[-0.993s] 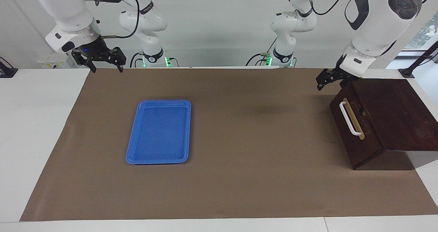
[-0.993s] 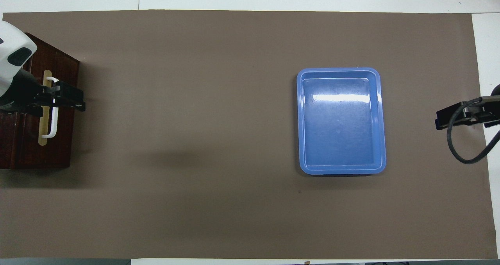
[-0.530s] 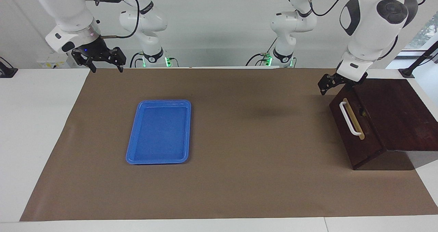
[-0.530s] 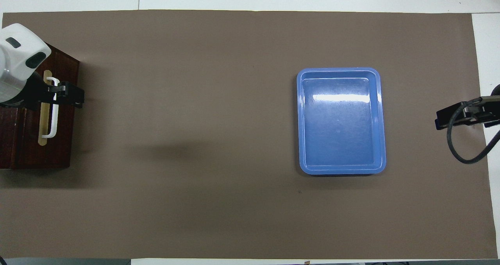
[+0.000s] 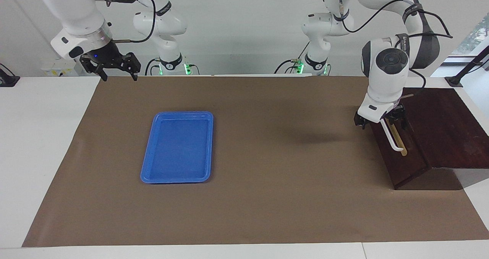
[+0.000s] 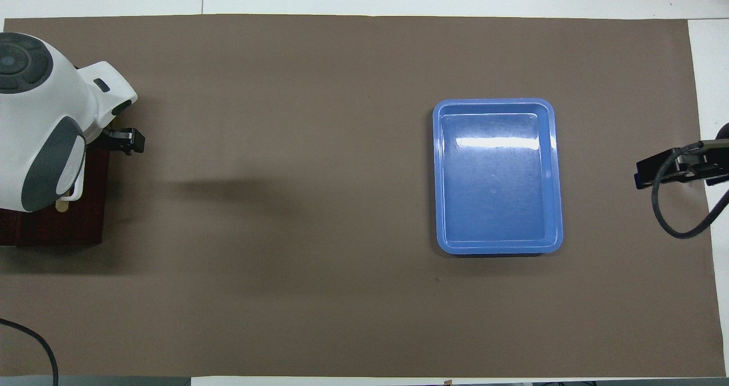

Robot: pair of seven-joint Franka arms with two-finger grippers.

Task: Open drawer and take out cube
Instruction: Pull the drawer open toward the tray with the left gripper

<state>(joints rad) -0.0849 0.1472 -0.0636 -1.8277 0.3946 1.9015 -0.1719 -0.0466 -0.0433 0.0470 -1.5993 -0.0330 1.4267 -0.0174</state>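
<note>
Drawer: The drawer (image 5: 401, 152) sits at the right side of the facing picture, in a dark wooden box (image 5: 443, 125). It looks shut. In the overhead picture it is at the left edge, mostly hidden under the arm.

Handle: A white bar handle (image 5: 390, 136) runs along the drawer front, on a tan strip.

Left gripper: The left gripper (image 5: 379, 120) is down at the top end of the handle, with one finger on each side of the bar. The fingers are not pinching the bar yet.

Right gripper: The right gripper (image 5: 113, 67) waits in the upper left of the facing picture, above the edge of the brown mat (image 5: 267, 198). Its fingers are spread apart and hold nothing.

Cube: No cube can be seen. It is probably inside the shut drawer.

Tray: A blue tray (image 5: 148, 175) lies on the mat, left of the middle, well apart from the drawer.

How it will feel: The drawer is likely hard, stiff wood and a bit heavy. The bar looks smooth and thin, so it may slip.

Where to hold: Grab the bar near its middle and pull straight out, so the box does not slide.
</note>
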